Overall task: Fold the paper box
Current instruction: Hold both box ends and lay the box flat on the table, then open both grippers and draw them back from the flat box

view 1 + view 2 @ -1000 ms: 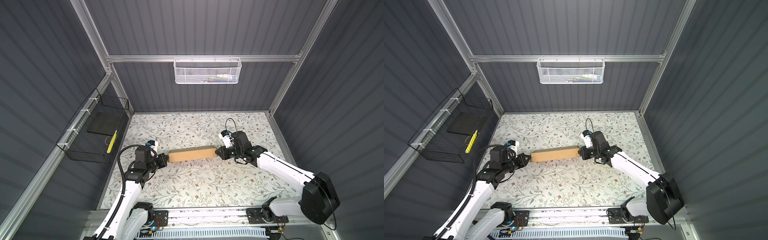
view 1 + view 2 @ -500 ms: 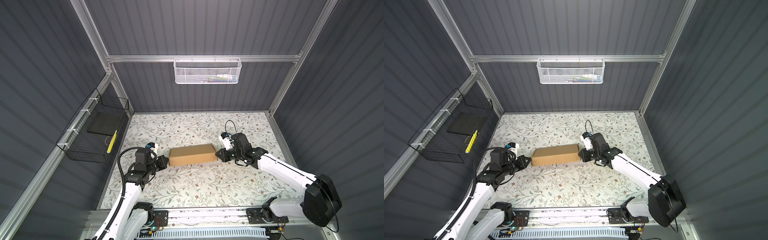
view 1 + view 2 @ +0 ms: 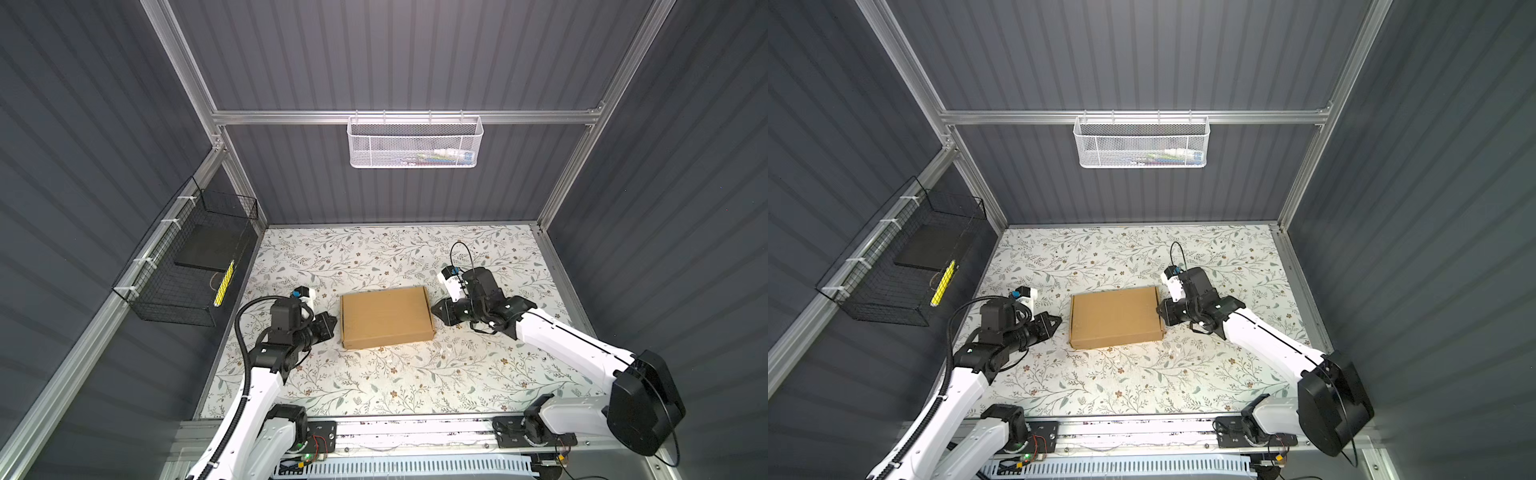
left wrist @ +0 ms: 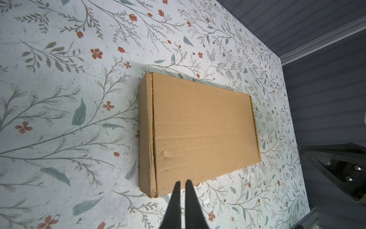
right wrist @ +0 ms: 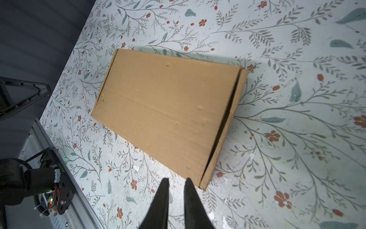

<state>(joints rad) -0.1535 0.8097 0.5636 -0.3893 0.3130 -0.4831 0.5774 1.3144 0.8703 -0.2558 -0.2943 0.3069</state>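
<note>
The paper box (image 3: 386,318) (image 3: 1115,318) lies flat on the floral table, a shallow brown cardboard rectangle with its lid down. In the wrist views the paper box (image 4: 204,134) (image 5: 168,111) shows a dark slit where the lid meets the short end wall. My left gripper (image 3: 332,322) (image 3: 1059,320) (image 4: 182,181) is shut and empty, just off the box's left side. My right gripper (image 3: 433,309) (image 3: 1158,309) (image 5: 176,179) hovers by the box's right side, fingers a little apart, nothing between them.
A black wire basket (image 3: 187,266) holding a black slab (image 3: 208,249) hangs on the left wall. A white mesh basket (image 3: 415,141) hangs on the back wall. An aluminium rail (image 3: 415,428) runs along the table's front edge.
The box stood on its long edge between both grippers a second ago; it has tipped over and now lies flat. Both grippers have drawn slightly back from its ends.
</note>
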